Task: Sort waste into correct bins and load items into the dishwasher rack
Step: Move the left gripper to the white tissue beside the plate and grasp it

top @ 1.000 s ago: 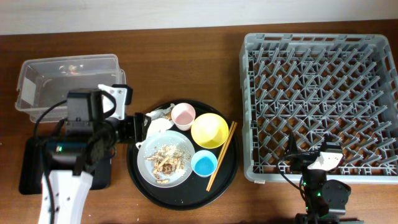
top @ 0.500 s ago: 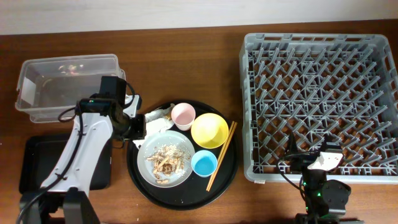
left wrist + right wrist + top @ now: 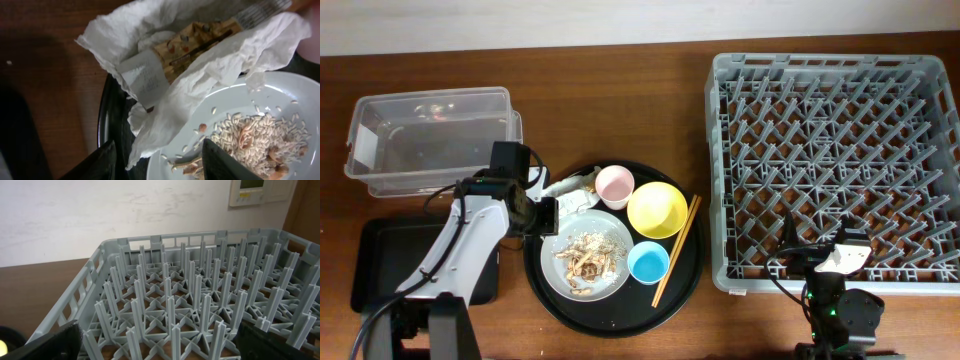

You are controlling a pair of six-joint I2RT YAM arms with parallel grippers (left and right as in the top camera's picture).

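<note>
Overhead: the dishwasher rack (image 3: 835,160) takes up the right side of the table, nothing showing among its pegs. A round black tray (image 3: 692,268) sits left of it, carrying the grey plate (image 3: 618,276) with the food scraps (image 3: 585,258), the pink cup (image 3: 615,186), the yellow bowl (image 3: 656,210), the blue cup (image 3: 648,262) and the chopsticks (image 3: 677,250) – these lean along the tray's right rim. The crumpled napkins (image 3: 575,190) lie at the tray's upper left, just beside the pink cup. The left gripper (image 3: 548,215) is low over the tray's left edge, next to them. The clear tub (image 3: 430,140) stands upper left, the black rectangular tray (image 3: 380,260) below it.

Left wrist: the napkins fill the top, a brown wrapper (image 3: 200,42) folded inside them, and one loose corner hangs down onto the plate's rim. Both fingertips stand apart (dark shapes at the bottom edge) – jaws open, pinching nothing.

Right wrist: the right gripper (image 3: 165,347) is spread wide and empty, facing the rack's far wall.
</note>
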